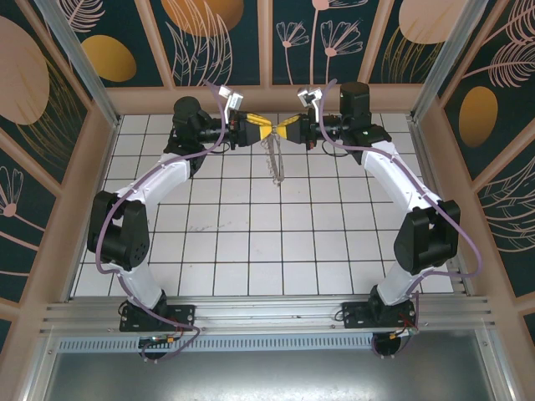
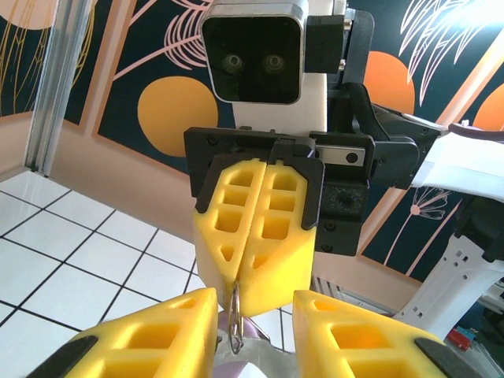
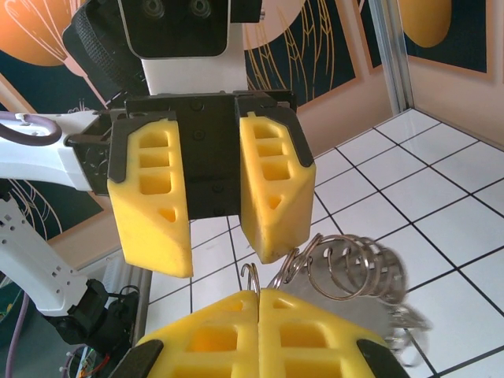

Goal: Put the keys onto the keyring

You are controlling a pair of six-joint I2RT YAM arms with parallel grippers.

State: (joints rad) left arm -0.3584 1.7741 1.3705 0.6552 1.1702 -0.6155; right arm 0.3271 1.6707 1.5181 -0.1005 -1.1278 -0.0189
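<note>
**tilefan:** Starting closest to the lens on the right wrist: the right gripper [image 3: 258, 298] has its yellow pads squeezed flat together. A small loop of the keyring [image 3: 250, 277] pokes up out of the seam, so it's pinching the wire.

**yam_owner:** Yep. The rest of the keyring fans out as a springy metal coil just right of that pinch. Some grey bits dangle off the coil's low end, but they're too smeared to tell what they are.

**tilefan:** Just behind the keyring sits the left gripper [image 3: 216, 258], jaws part open and gripping nothing. One finger [image 3: 272, 189] ends right beside the coil. Touching or not, can't tell.

**yam_owner:** The left wrist cam agrees. The keyring wire [image 2: 236, 305] hangs in the gap between the left gripper's [image 2: 256, 315] spread fingers. The right gripper's [image 2: 239, 293] closed pads sit dead ahead, blocking that gap. Directly under the keyring there's a pale lilac piece that looks like the key [image 2: 250, 364], mostly cut off by the frame edge.

**tilefan:** From above, the left gripper [image 1: 263, 129] and right gripper [image 1: 286, 129] are nose to nose, with the keyring [image 1: 274, 159] dangling beneath them over the white tiled table [image 1: 251, 242]. Beyond the keyring is the wall [image 1: 292, 42] with painted flowers.
</note>
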